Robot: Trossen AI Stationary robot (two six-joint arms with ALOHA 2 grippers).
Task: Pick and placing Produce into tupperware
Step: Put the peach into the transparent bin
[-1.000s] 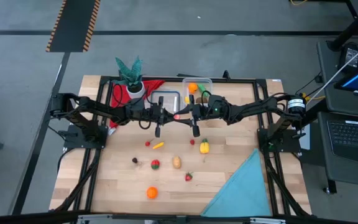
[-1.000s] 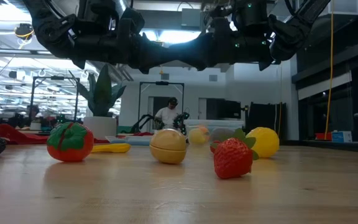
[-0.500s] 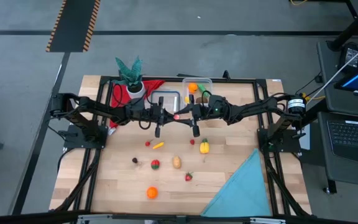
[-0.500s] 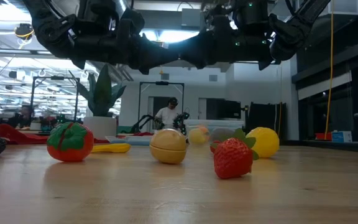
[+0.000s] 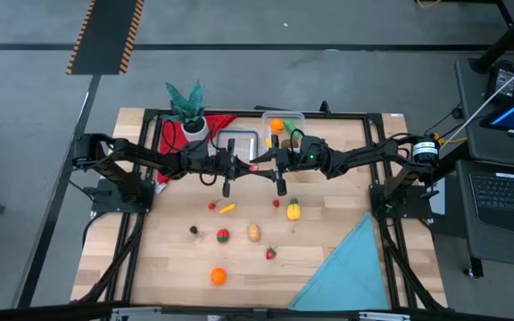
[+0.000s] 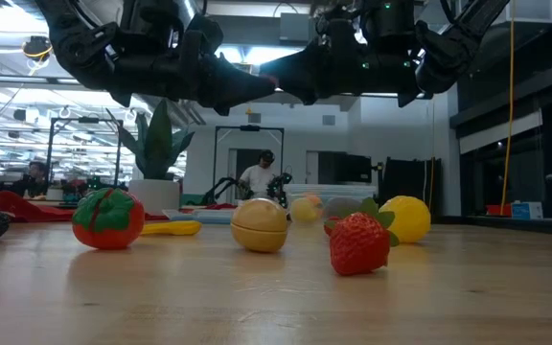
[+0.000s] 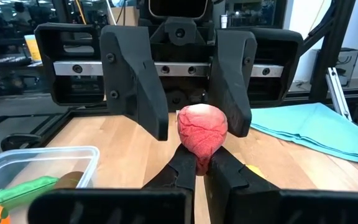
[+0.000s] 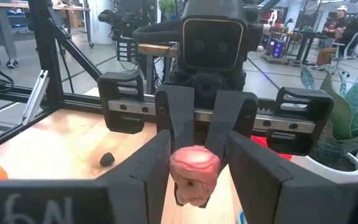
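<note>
A red, round toy fruit hangs in the air over the table's middle, between my two grippers, which face each other. My left gripper is shut on it. My right gripper is open, with one finger on each side of the fruit; I cannot tell whether they touch it. The clear tupperware stands on the table behind the grippers and holds orange and green pieces. Other produce lies on the near half: a pineapple, a tomato, a potato, a strawberry and an orange. My left gripper pinches the red fruit between its two fingers, on the end of the fruit that faces the gripper. The fingers come level from the table's left. The fruit is lifted clear of the table and sticks out beyond the fingertips.
A flat clear lid with a blue rim lies left of the tub. A potted plant and a red cloth sit at the far left. A teal cloth covers the near right corner. People show in the room beyond.
In the low view the dark shapes of the two grippers were joined. They now show a bit of the red fruit between them. Which gripper moved I cannot tell.
</note>
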